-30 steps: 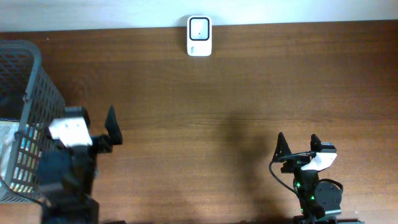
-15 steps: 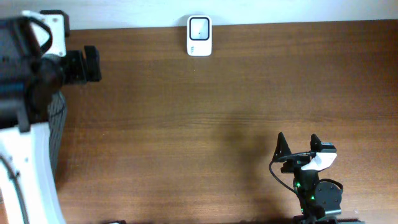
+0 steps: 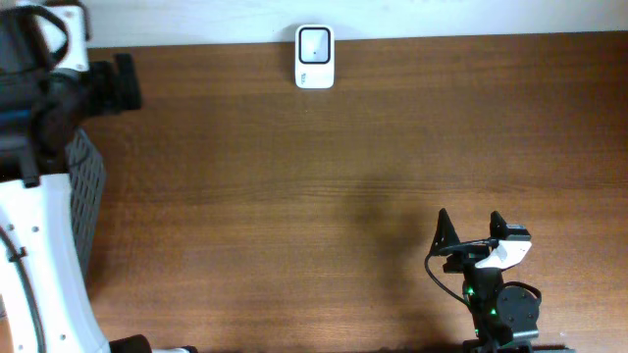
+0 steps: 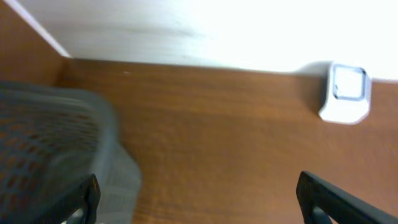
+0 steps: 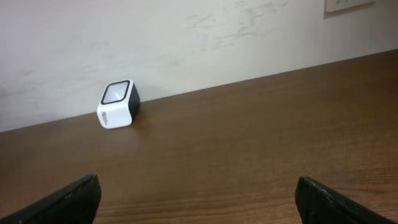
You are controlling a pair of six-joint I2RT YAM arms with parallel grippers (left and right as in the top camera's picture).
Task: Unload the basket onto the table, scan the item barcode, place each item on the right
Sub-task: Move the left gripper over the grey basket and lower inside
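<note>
The white barcode scanner (image 3: 315,57) stands at the table's far edge, also in the left wrist view (image 4: 346,93) and the right wrist view (image 5: 117,104). The item is not in view. My left arm is raised high at the far left, and its gripper (image 4: 199,199) is open over bare wood, with the grey mesh basket (image 4: 50,143) under its left finger. My right gripper (image 3: 469,227) rests open at the front right, pointing toward the scanner, with nothing between its fingers (image 5: 348,202).
The mesh basket (image 3: 86,196) at the left edge is mostly covered by my left arm (image 3: 39,245) in the overhead view. A pale wall runs behind the table, with an outlet (image 5: 348,5) on it.
My left arm has lifted from beside the basket's front and swung up toward the far left corner. The right arm has not moved.
</note>
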